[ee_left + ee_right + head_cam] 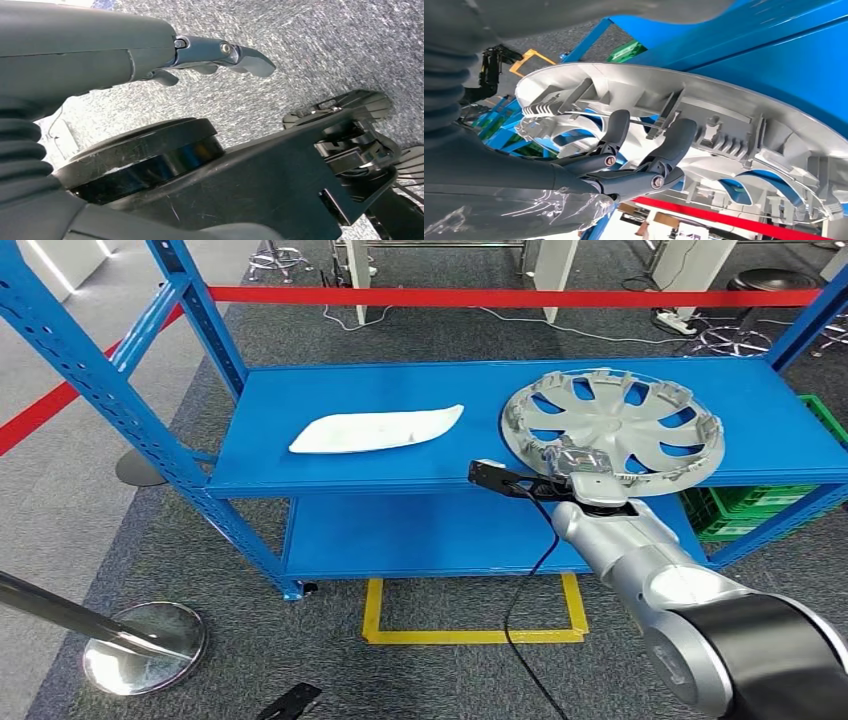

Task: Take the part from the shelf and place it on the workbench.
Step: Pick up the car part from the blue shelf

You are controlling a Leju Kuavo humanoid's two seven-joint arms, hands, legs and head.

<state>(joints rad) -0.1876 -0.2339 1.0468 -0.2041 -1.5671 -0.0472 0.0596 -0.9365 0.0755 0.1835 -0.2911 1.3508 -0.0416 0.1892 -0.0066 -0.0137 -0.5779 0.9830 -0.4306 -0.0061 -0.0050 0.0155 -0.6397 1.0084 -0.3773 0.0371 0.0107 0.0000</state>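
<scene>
Silver hubcap [612, 425] lies on right part of blue shelf [400, 390] top level, white part [376, 429] beside it. Right hand [572, 466] at hubcap near rim, fingers [674, 142] open over inner ribs, not gripping. Left hand [220, 52] hangs over carpet, holding nothing, fingers loosely extended.

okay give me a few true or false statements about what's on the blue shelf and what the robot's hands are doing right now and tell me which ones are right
1. The silver wheel cover sits on the top level of the blue shelf. True.
2. The right hand has its fingers open over the wheel cover. True.
3. The white part lies to the right of the wheel cover. False: it lies to its left, apart from it.
4. The left hand holds the white part. False: it hangs over the grey carpet, holding nothing.
5. A green crate stands on the top shelf. False: it sits low, beside the shelf's right end.
</scene>
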